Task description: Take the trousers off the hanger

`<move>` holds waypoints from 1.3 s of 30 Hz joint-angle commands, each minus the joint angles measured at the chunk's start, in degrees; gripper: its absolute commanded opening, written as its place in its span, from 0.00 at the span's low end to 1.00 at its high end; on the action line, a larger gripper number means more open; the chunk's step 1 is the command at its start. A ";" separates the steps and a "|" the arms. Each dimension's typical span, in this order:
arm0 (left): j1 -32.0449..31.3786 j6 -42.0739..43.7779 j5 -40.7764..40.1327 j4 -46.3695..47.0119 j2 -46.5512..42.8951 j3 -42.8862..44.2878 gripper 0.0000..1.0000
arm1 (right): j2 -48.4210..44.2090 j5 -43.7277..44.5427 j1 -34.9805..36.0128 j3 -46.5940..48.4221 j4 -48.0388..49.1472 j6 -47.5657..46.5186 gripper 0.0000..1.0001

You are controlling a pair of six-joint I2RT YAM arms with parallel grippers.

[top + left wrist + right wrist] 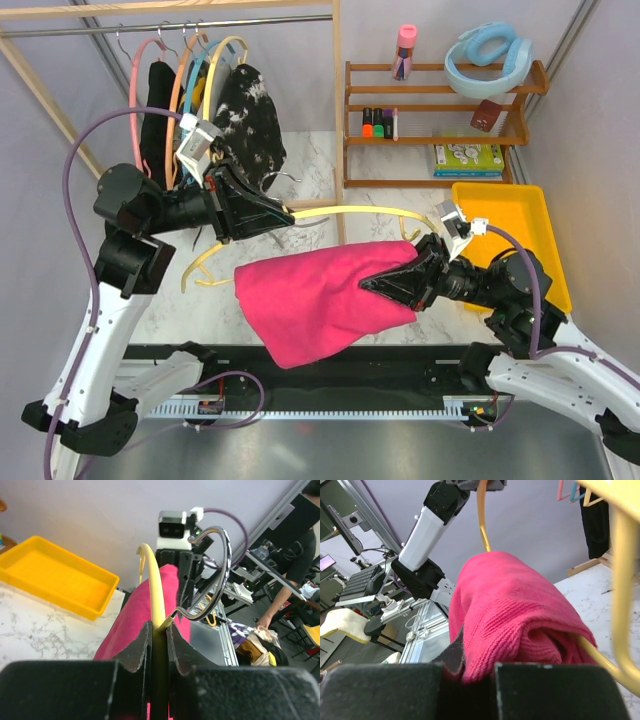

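The magenta-pink trousers [320, 295] hang folded over the lower bar of the pale-yellow hanger [360, 212], held in the air over the table. My left gripper [285, 215] is shut on the hanger's top, next to its metal hook [220, 575]; the yellow arch [156, 595] runs between its jaws. My right gripper [368, 285] is shut on the right edge of the trousers [515, 610]; fabric bunches between its jaws. The yellow bar [620, 595] passes beside the cloth in the right wrist view.
A rail at the back left holds pink, orange and blue hangers [180, 80], a black garment [158, 110] and a black-and-white mottled garment [250, 115]. A wooden shelf [440, 130] stands at the back right. A yellow tray [540, 215] lies at the right.
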 commanded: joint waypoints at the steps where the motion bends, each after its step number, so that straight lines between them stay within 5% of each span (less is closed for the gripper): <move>1: -0.09 7.21 -5.41 -2.42 0.54 -2.02 0.02 | 2.89 0.29 0.07 7.91 11.33 1.43 0.00; 23: 0.00 14.51 -16.38 -8.13 4.59 -11.16 0.02 | 17.50 -0.16 0.07 35.00 16.79 2.49 0.00; 29: 0.00 16.35 -25.17 -12.44 6.43 -10.81 0.02 | 14.33 7.92 0.07 42.81 2.67 -6.10 0.00; 39: -0.09 19.25 -32.91 -14.81 8.19 -12.22 0.02 | 15.82 15.66 -0.02 50.11 -5.09 -11.92 0.00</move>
